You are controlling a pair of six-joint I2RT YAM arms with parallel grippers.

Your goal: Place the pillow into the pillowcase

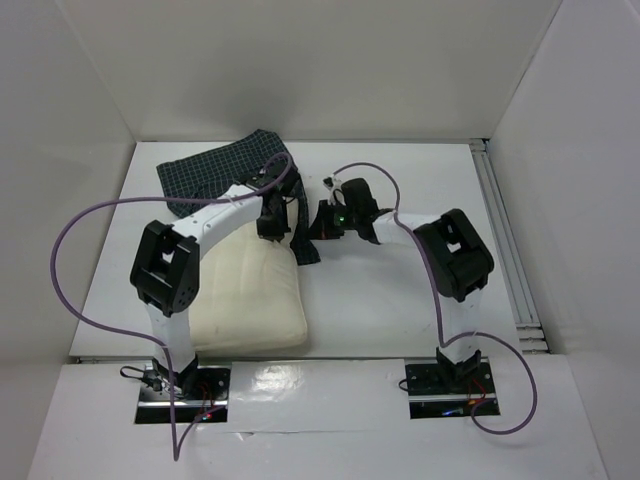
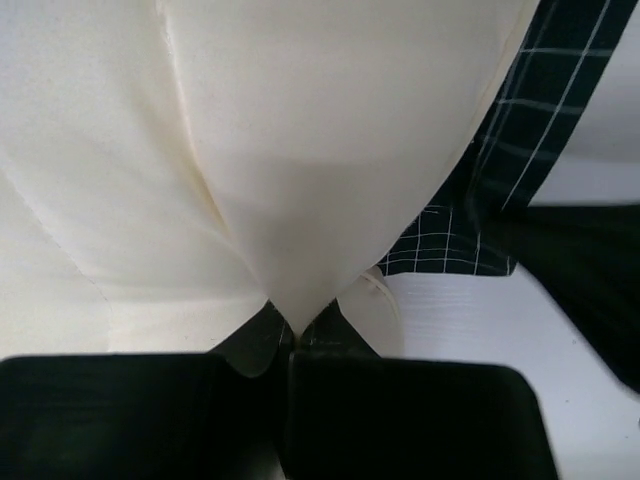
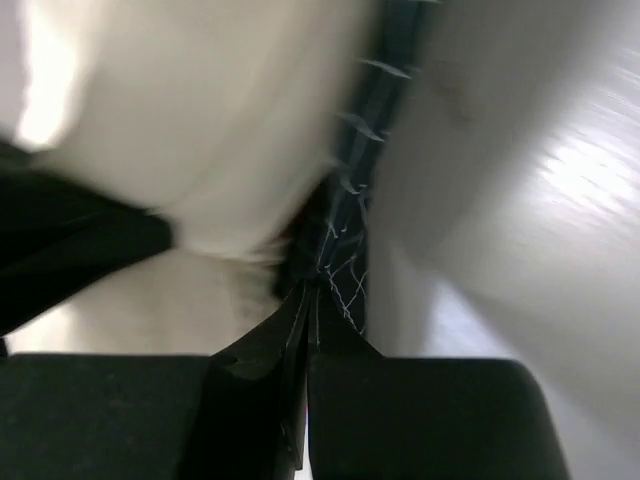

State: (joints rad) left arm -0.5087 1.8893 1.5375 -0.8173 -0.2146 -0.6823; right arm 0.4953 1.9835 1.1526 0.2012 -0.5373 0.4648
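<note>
Wrist views only: left gripper (image 2: 295, 335) pinches a pillow (image 2: 300, 150) fold, right gripper (image 3: 310, 300) clamps the pillowcase (image 3: 345, 265) edge. Overhead: white table (image 1: 400, 300), white walls (image 1: 330, 60).

- You're working on a white table (image 1: 400, 300), matte and evenly lit.
- Plain white panels box it in on three sides: a back wall (image 1: 320, 60), a left wall (image 1: 50, 150) and a right wall (image 1: 585, 150).
- A metal rail (image 1: 507, 240) runs along the table's right edge.
- At your near edge, a glossy white strip (image 1: 330, 385) shows a bright glare.
</note>
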